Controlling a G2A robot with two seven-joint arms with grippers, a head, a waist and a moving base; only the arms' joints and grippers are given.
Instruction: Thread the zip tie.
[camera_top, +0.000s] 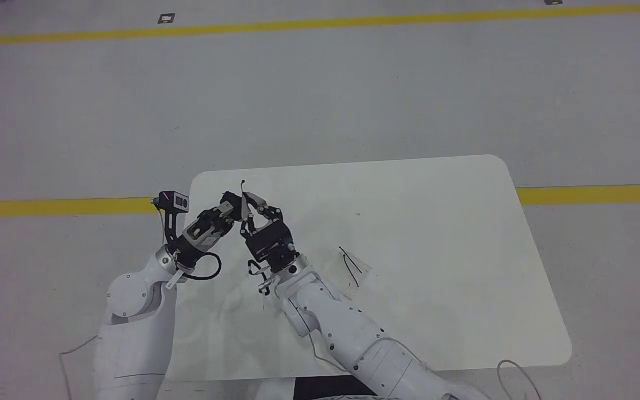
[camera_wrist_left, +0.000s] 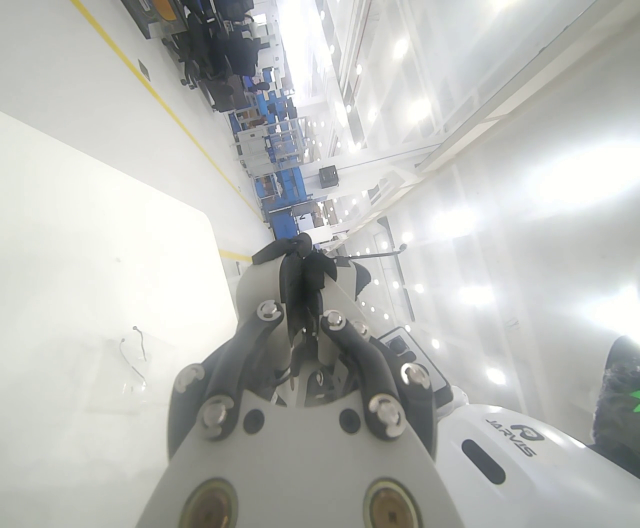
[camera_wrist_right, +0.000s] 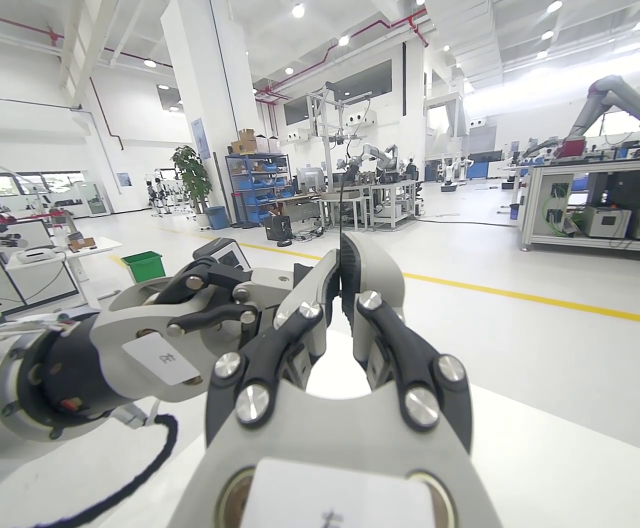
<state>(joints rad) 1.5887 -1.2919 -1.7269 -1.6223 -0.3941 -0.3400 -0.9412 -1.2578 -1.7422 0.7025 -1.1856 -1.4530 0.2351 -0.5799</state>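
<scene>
A thin black zip tie (camera_top: 243, 188) is held above the table's left part, where both grippers meet tip to tip. My right gripper (camera_wrist_right: 341, 255) is shut on the tie, and its free strand (camera_wrist_right: 340, 215) rises straight out past the fingertips. My left gripper (camera_wrist_left: 300, 250) is shut too, with a dark bit of the tie pinched at its tips and the strand (camera_wrist_left: 370, 255) running on beyond them. From above, the left gripper (camera_top: 238, 208) and the right gripper (camera_top: 262, 213) sit side by side. The left gripper (camera_wrist_right: 215, 285) lies close beside the right fingers.
The white table (camera_top: 450, 220) has rounded corners. A clear bag with spare black zip ties (camera_top: 350, 262) lies flat to the right of the arms; the same spare ties (camera_wrist_left: 132, 350) also appear in the left wrist view. Yellow floor lines (camera_top: 560, 195) run behind the table.
</scene>
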